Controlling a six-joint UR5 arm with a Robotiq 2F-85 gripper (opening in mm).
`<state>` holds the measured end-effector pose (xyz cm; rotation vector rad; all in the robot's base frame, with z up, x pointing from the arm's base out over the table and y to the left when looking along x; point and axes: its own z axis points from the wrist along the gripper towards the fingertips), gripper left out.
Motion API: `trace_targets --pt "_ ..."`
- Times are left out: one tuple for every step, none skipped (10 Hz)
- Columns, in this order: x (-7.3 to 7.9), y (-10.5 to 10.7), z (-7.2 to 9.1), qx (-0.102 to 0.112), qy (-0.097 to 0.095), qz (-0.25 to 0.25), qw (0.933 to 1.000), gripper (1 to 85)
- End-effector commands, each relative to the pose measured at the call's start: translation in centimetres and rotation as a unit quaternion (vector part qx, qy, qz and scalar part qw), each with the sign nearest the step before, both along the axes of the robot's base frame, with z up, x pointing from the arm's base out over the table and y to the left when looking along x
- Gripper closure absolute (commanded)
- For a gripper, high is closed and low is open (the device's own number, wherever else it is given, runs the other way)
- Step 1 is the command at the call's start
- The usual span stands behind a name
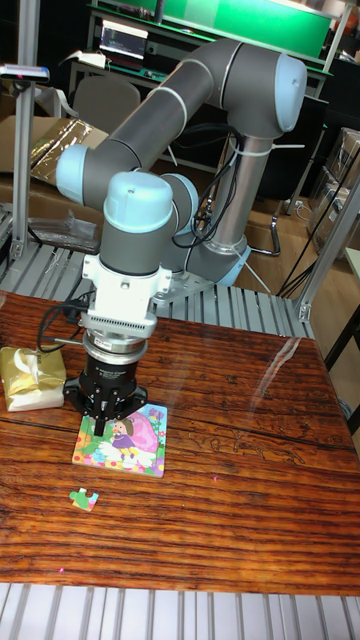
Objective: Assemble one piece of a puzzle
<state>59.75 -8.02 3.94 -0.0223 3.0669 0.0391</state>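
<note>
A colourful square puzzle board (128, 442) with a cartoon girl picture lies on the wooden table. A small loose green puzzle piece (84, 498) rests on the table in front of the board's left corner. My gripper (103, 424) hangs straight down over the board's far left corner, fingertips at or just above its surface. The fingers look close together, and I cannot make out anything between them. The loose piece lies well in front of the gripper, apart from it.
A yellow-white pouch (30, 376) sits on the table to the left of the gripper. The wooden table (240, 480) stretches to the right and front. Metal slats run behind and in front of it.
</note>
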Motion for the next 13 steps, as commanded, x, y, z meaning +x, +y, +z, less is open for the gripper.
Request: trace_targets --pt "0.1 0.2 0.1 0.008 -0.001 -0.012 0.9999 84.3" --pt "0.0 0.2 0.1 0.008 0.000 -0.015 0.9999 84.3" --pt "0.0 0.1 0.1 0.006 0.000 -0.015 0.9999 84.3" --pt "0.0 0.1 0.1 0.005 0.000 -0.013 0.9999 84.3" --pt "0.0 0.3 0.1 0.009 0.000 -0.006 0.9999 84.3" --pt "-0.1 0.7 0.1 0.016 0.002 0.001 0.9999 84.3" --pt "-0.3 1.1 0.1 0.023 0.005 0.011 0.9997 84.3" --pt "-0.6 1.6 0.2 0.032 0.010 0.023 0.9992 84.3" --pt "-0.7 1.9 0.1 0.037 0.015 0.034 0.9986 84.3" --pt "-0.6 1.7 -0.1 0.034 0.021 0.042 0.9983 84.3" --pt "-0.4 1.8 -0.2 0.034 0.021 0.050 0.9980 84.3" --pt "0.1 1.7 -0.3 0.031 0.021 0.055 0.9978 84.3" --pt "0.3 1.6 -0.2 0.025 0.025 0.057 0.9978 84.3"
